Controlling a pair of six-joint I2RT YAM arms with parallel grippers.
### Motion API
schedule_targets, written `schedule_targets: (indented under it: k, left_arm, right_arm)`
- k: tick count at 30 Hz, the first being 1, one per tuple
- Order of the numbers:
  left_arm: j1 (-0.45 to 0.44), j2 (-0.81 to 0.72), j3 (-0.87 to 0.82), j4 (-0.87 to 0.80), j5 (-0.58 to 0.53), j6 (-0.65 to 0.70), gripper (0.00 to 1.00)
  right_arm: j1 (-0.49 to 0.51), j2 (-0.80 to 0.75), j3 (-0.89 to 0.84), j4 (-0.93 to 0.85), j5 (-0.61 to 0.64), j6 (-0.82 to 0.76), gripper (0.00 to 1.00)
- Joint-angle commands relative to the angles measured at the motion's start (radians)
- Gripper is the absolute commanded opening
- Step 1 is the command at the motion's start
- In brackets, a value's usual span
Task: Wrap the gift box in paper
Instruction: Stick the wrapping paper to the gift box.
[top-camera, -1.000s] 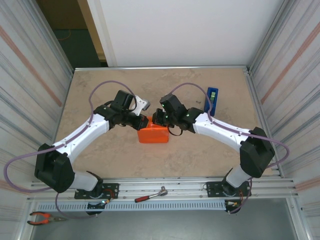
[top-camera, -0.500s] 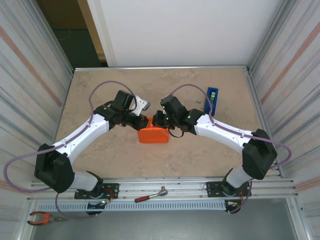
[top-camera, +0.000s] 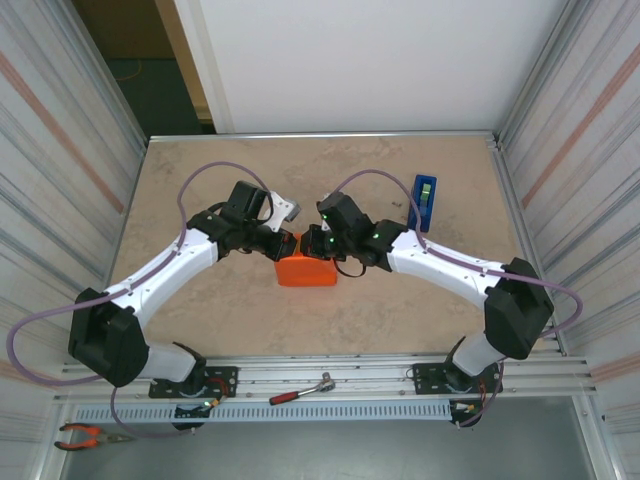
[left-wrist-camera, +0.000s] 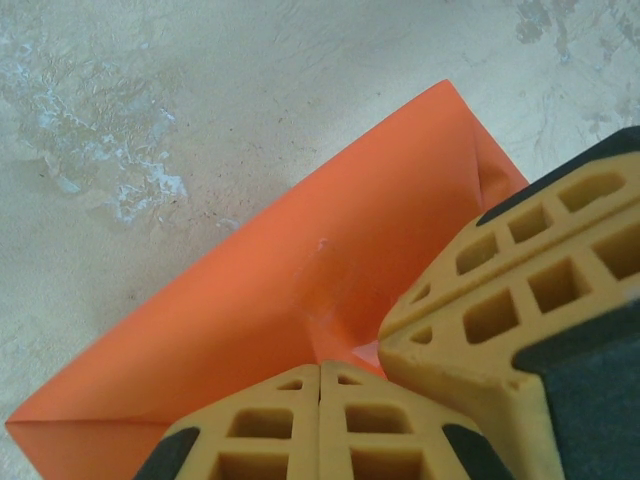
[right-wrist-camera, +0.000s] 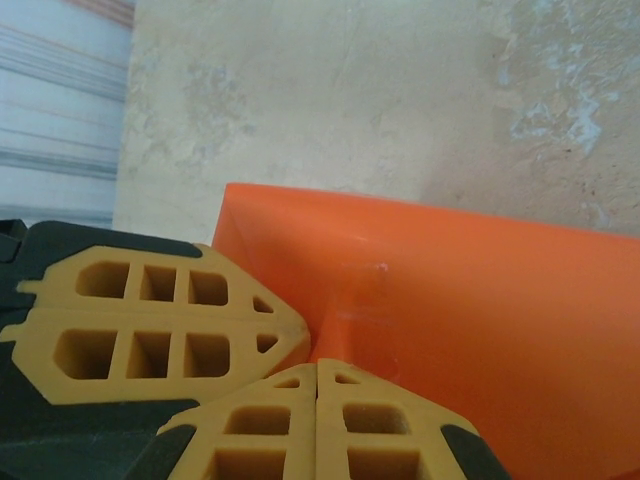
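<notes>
Shift of right end effector (right-wrist-camera: 317, 385) slightly leftward over paper (top-camera: 307, 272) parcel in middle of table (top-camera: 200, 180), tip to tip with left end effector (left-wrist-camera: 320, 385), both shut and empty, pressing tape (right-wrist-camera: 362, 300) down; suggests wrap nearly sealed.

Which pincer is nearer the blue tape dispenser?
Right. Both meet on the paper; the right pincer on the side toward the tape dispenser, the left pincer beyond it.

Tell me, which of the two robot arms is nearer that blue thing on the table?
The right arm: the blue tape dispenser stands just beyond its forearm, while the left arm lies across the orange parcel from it.
</notes>
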Motion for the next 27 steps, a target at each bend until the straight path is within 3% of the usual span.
schedule_targets:
  k: [1,14,27]
  left_arm:
    - [-0.017,0.011,-0.044,-0.089,-0.018,0.01,0.0]
    - [-0.017,0.01,-0.045,-0.088,-0.02,0.012,0.0]
    - [-0.017,0.014,-0.047,-0.086,-0.016,0.012,0.0]
  right_arm:
    - [0.007,0.011,-0.028,-0.003,-0.045,-0.021,0.0]
    - [0.032,-0.081,-0.171,0.035,-0.082,-0.059,0.0]
    - [0.045,-0.087,-0.193,0.079,-0.064,-0.064,0.0]
